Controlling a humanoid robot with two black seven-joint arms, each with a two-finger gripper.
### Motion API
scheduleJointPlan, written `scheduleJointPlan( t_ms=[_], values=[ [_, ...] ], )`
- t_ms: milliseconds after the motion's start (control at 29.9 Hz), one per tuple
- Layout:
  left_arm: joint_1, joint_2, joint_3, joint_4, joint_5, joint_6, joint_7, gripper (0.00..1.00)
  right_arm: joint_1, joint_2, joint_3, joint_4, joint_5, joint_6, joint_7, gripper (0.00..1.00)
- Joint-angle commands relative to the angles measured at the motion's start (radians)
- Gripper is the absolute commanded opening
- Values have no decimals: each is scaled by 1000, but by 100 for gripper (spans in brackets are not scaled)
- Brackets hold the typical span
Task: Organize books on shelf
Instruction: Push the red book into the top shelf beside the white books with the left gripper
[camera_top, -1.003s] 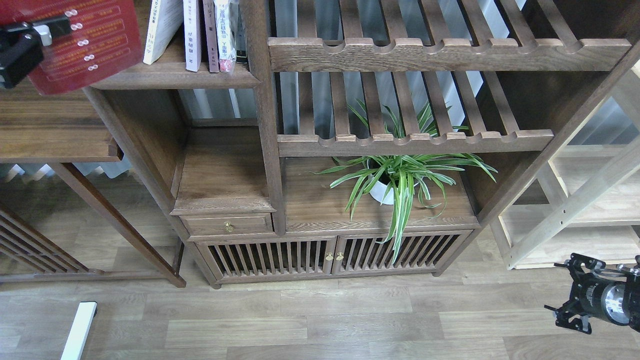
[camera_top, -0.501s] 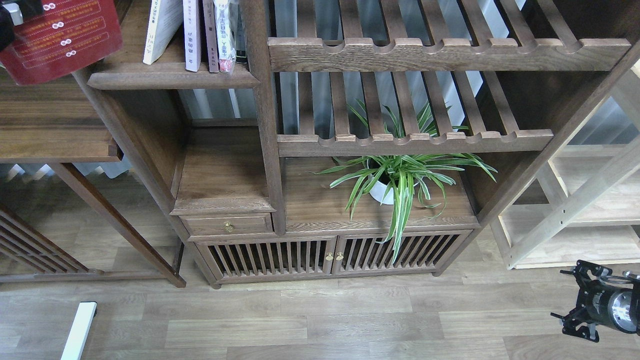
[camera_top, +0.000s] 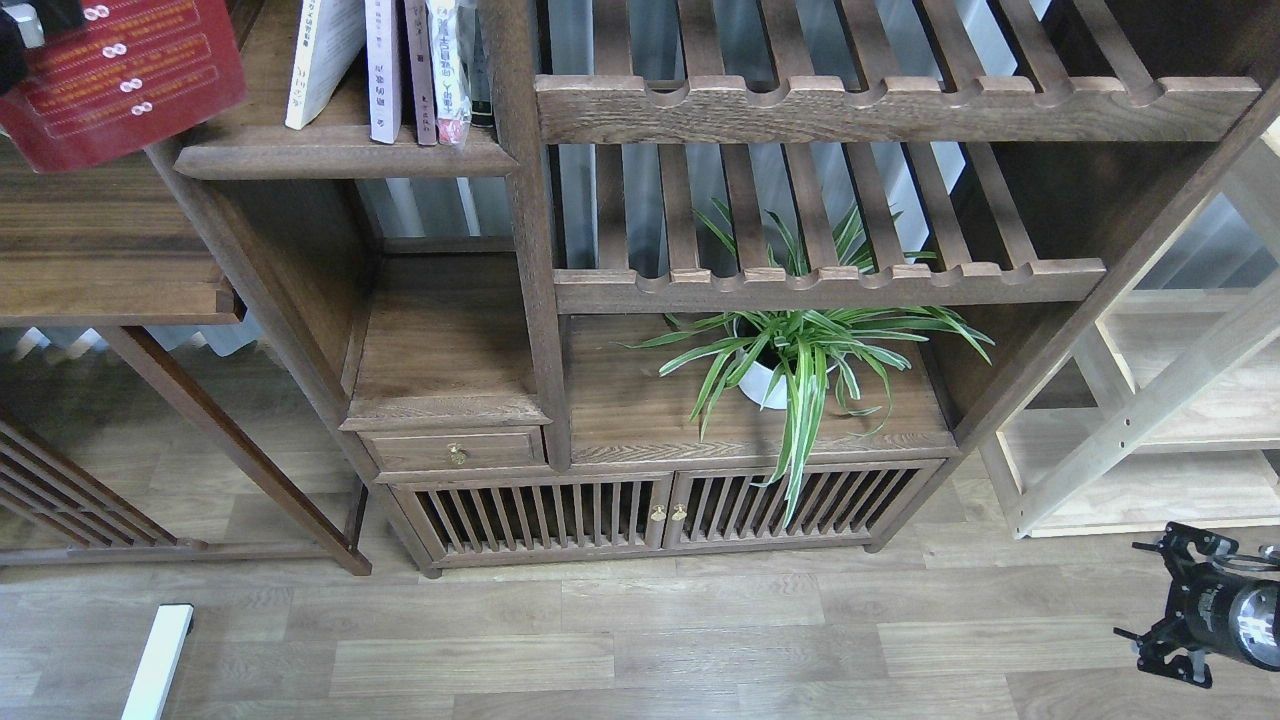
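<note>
At top left, the left gripper (camera_top: 18, 35), mostly cropped, seemingly clamps the red book (camera_top: 120, 85) beside the shelf (camera_top: 330, 160).

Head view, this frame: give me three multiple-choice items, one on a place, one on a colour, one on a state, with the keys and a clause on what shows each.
1. Where does the potted plant stand?
A. On the floor
B. On the cabinet top, under the lower slatted rack
C. On the shelf with the books

2. What colour is the book held at the upper left?
A. Red
B. Blue
C. Green

3. How do the two slatted cabinet doors stand?
A. Both wide open
B. One open
C. Both shut

Keys:
1 B: its white pot sits on the brown cabinet top, with leaves poking up through the rack.
2 A: the cover is dark red with rows of pale text.
3 C: both doors lie flush, their brass knobs side by side at the middle.
</note>
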Motion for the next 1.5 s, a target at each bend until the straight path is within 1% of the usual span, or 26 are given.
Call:
scheduleJointPlan(
  t_ms=[0,134,267,468,602,835,1170,1370,1470],
  values=[
    [-10,-5,1,5,0,43,10,0,-1,0,0,0,0,0,0,100],
    [-12,-43,1,28,7,86,14,0,-1,-2,0,0,0,1,0,100],
    [-21,-89,1,46,14,135,37,0,0,-2,0,0,0,1,0,100],
    [-50,-195,5,90,44,203,56,0,0,-3,0,-1,0,1,0,100],
    [-93,-273,37,127,49,250,67,0,-1,-14,0,-1,0,1,0,100],
    [-185,-396,134,181,50,355,68,0,-4,-23,0,-1,-1,1,0,100],
    [-210,-487,153,192,75,501,83,0,-17,-29,2,-3,-1,1,0,100],
    [-251,-514,211,213,90,545,85,0,-18,-28,3,-3,-1,1,0,100],
    [-277,-542,249,244,96,586,93,0,-18,-28,2,-3,-1,1,0,100]
  ],
)
